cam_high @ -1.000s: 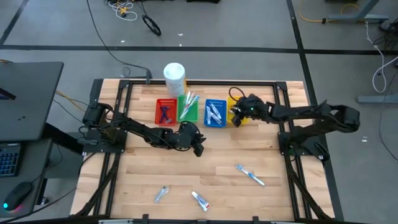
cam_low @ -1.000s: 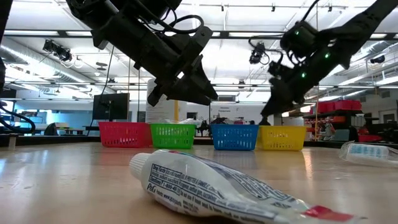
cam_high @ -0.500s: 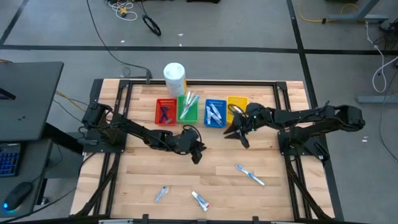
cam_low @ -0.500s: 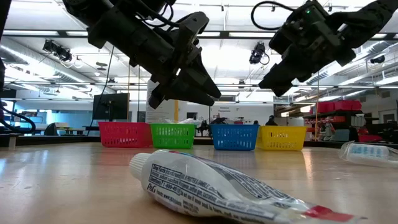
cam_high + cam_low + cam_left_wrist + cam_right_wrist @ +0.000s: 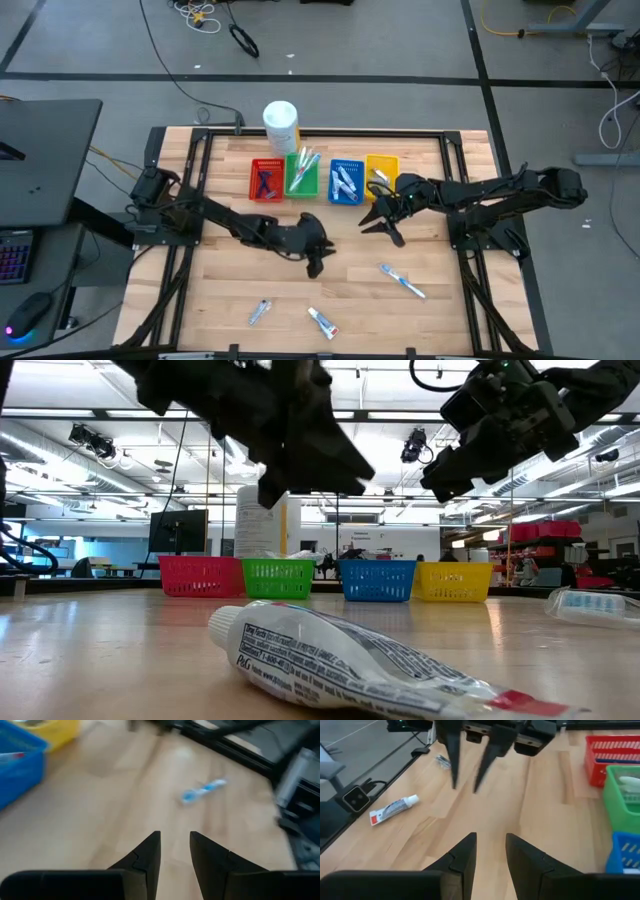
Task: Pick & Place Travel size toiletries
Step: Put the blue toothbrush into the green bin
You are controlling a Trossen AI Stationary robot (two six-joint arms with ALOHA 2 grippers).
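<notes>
High view: you see the wooden table point(image 5: 230, 285) with a row of four bins at its far side; I take this row as the landmark for every place below.
Bins: red bin point(image 5: 265, 179), green bin point(image 5: 302, 174), blue bin point(image 5: 345, 182), yellow bin point(image 5: 381, 171), standing side by side. Each one already has some small items inside.
White canister point(image 5: 281, 125): it stands behind the row, near the red and green bins.
Left gripper point(image 5: 314, 263): it hangs over bare wood in front of the green and blue bins, nearer to the middle of the table. In the left wrist view you see the two fingers point(image 5: 148, 855) a little apart, with only wood between them, so it holds nothing.
Right gripper point(image 5: 385, 230): it hangs just in front of the yellow bin, above the table. In the right wrist view its fingers point(image 5: 465, 854) are also a little apart and nothing is between them.
Toothbrush point(image 5: 402, 281): blue and white, it lies on the table well in front of the yellow bin.
White tube point(image 5: 322, 322): it lies at the near edge, far in front of the green bin; in the low view it fills the foreground.
Silvery item point(image 5: 259, 313): it lies near the near edge, far in front of the red bin, beside the white tube but apart from it.
</notes>
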